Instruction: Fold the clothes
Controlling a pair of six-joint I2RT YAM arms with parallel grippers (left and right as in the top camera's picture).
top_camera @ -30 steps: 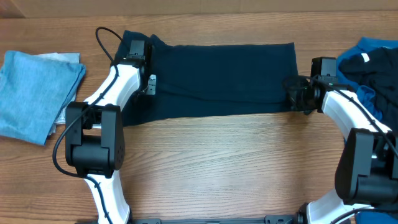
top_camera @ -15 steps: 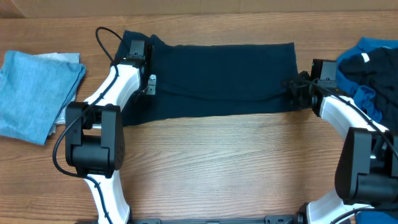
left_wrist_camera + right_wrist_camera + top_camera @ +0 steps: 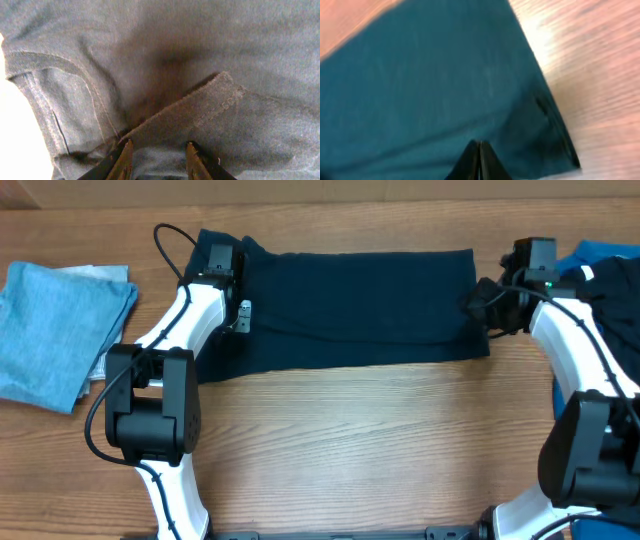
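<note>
The very dark navy garment (image 3: 360,305) lies flat as a long rectangle across the far half of the table. My left gripper (image 3: 218,258) rests on its left end. In the left wrist view its fingers (image 3: 159,156) are apart, with a bunched fold and a hem of the garment (image 3: 200,50) between and ahead of them. My right gripper (image 3: 487,302) is at the garment's right edge. In the right wrist view its fingers (image 3: 479,145) are pressed together over the cloth (image 3: 420,90), near its corner. I cannot tell whether they pinch any cloth.
A folded light blue cloth (image 3: 50,330) lies at the far left with a pale grey piece (image 3: 100,272) under it. A heap of royal blue and dark clothes (image 3: 600,280) sits at the right edge, behind the right arm. Bare wooden table (image 3: 380,440) fills the near half.
My right gripper has lifted up from the garment's near right corner. The near right corner now lies slightly further right. The left arm has not moved.
</note>
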